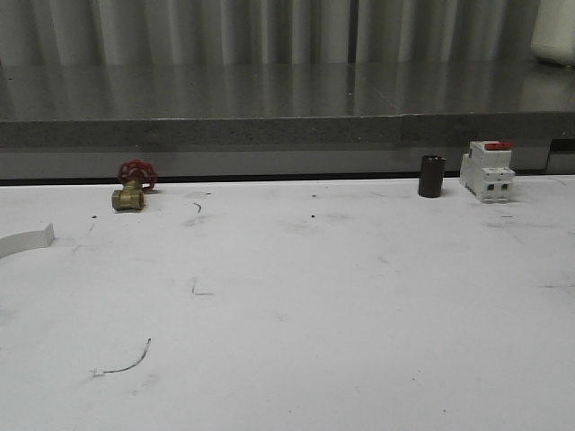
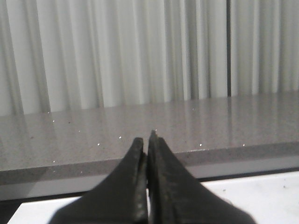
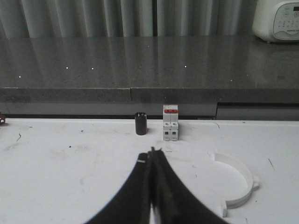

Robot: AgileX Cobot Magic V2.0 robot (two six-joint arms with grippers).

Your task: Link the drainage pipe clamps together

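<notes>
One white half-ring drainage pipe clamp (image 3: 238, 179) lies flat on the white table, seen in the right wrist view beside my right gripper (image 3: 153, 154), which is shut with nothing between its fingers. The end of another white clamp (image 1: 27, 241) pokes in at the left edge of the front view. My left gripper (image 2: 147, 142) is shut and empty, raised and pointing at the grey counter behind the table.
A brass valve with a red handwheel (image 1: 133, 187) stands at the back left. A black cylinder (image 1: 431, 176) and a white breaker with a red top (image 1: 487, 170) stand at the back right. A grey counter ledge (image 1: 287, 130) runs behind the table.
</notes>
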